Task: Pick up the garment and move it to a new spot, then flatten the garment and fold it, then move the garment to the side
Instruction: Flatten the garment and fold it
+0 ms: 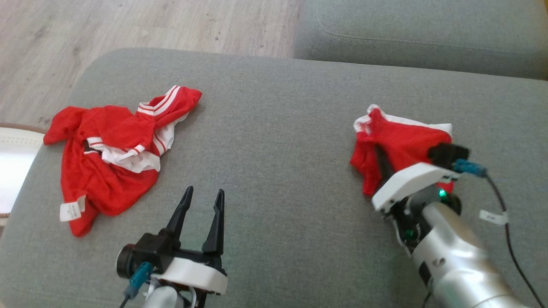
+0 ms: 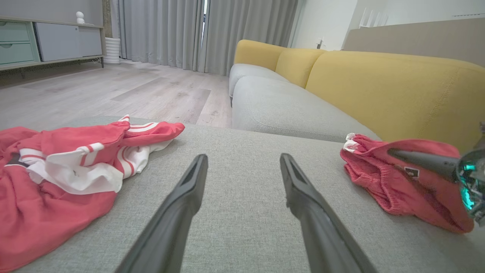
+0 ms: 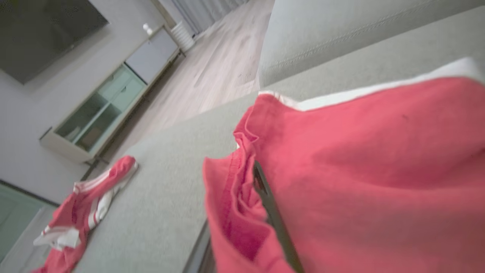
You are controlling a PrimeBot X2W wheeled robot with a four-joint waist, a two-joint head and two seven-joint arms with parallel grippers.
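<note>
A folded red garment (image 1: 402, 141) with a white edge lies at the right of the grey cushion (image 1: 278, 128). My right gripper (image 1: 382, 161) is shut on its near left side, one dark finger tucked into the red folds (image 3: 271, 204). The left wrist view shows the same garment (image 2: 379, 182) with that finger (image 2: 416, 159) across it. My left gripper (image 1: 204, 192) stands open and empty low over the cushion's front middle, its tips (image 2: 243, 159) pointing at bare fabric.
A second, crumpled red and white garment (image 1: 107, 171) with a white label lies at the cushion's left, left of my left gripper. A grey sofa seat (image 1: 428, 30) with a yellow backrest (image 2: 379, 83) sits beyond. Wooden floor (image 1: 128, 21) lies far left.
</note>
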